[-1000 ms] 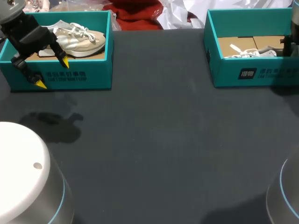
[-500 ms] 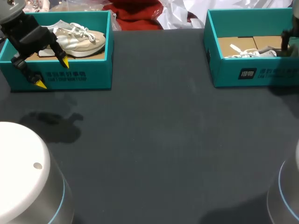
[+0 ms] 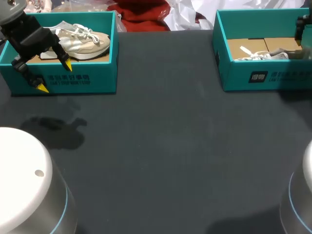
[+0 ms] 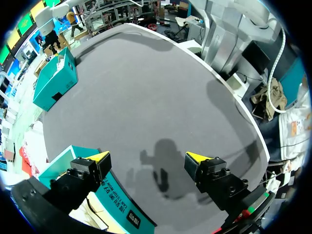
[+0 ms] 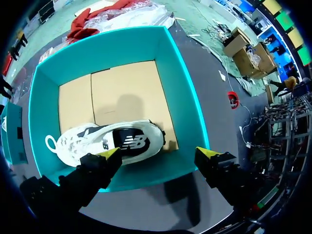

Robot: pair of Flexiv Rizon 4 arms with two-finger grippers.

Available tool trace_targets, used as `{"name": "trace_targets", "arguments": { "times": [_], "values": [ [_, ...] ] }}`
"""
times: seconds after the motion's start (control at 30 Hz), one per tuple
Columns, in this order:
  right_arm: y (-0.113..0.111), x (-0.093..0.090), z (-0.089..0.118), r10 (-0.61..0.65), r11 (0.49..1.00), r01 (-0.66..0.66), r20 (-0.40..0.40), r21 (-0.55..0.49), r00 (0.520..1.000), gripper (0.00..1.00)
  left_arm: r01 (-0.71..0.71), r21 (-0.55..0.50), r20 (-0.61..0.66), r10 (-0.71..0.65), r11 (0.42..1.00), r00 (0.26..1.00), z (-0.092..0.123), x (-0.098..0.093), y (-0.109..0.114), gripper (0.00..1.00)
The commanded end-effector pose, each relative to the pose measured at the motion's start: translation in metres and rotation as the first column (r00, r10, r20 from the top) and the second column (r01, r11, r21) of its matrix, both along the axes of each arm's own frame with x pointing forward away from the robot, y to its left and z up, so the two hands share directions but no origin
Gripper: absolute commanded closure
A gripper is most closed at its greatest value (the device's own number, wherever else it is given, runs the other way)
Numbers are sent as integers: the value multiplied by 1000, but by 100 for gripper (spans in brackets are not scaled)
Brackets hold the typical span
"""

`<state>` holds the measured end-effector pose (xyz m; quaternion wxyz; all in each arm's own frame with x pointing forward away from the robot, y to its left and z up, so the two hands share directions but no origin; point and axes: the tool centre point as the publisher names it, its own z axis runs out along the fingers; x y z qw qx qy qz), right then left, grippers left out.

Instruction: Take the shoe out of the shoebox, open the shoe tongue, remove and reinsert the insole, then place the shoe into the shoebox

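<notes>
A white shoe [image 5: 112, 141] lies on its side on the cardboard floor of the right teal shoebox [image 5: 183, 97], close to the wall under my gripper. My right gripper [image 5: 158, 153] hangs open above that wall, holding nothing. In the head view this shoebox [image 3: 263, 78] stands at the back right with the white shoe [image 3: 263, 54] in it, and only a sliver of my right arm [image 3: 306, 22] shows. A beige shoe [image 3: 85, 41] rests in the left teal shoebox [image 3: 92, 80]. My left gripper [image 3: 54, 75] is open and empty over that box's front wall.
Red cloth [image 3: 141, 14] and clear plastic wrap [image 3: 195, 12] lie behind the boxes at the table's far edge. The dark tabletop [image 3: 165, 146] stretches between and in front of the two boxes. In the left wrist view the left shoebox [image 4: 114, 207] sits under one finger.
My right gripper has opened wider, and the right arm has risen higher over the right shoebox's near wall. The left arm has stayed put.
</notes>
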<state>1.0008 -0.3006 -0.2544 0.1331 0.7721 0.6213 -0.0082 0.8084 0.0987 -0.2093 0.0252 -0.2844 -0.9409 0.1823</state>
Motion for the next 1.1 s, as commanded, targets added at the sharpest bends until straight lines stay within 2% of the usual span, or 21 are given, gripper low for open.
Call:
{"name": "trace_targets", "arguments": {
  "times": [0.03, 0.2, 0.63, 0.87, 1.1],
  "values": [
    [11, -21, 23, 5, 1000, -5, 19, -4, 1000, 0, 1, 2, -1, -1, 1000, 1000, 0, 1, 0, 0],
    [25, -35, 38, 17, 1000, -17, 33, -1, 999, 0, 1, 2, -1, -1, 1000, 1000, 0, 1, 0, 0],
    [61, -65, 63, 26, 1000, -26, 17, 8, 1000, 0, 1, 2, -1, -1, 1000, 1000, 0, 1, 0, 0],
    [73, -75, 61, 34, 999, -35, 5, 39, 999, 0, 1, 2, -1, -1, 1000, 1000, 0, 1, 0, 0],
    [80, -80, 65, 20, 999, -20, 1, 28, 1000, 0, 1, 2, -1, -1, 1000, 1000, 0, 1, 0, 0]
  ]
}}
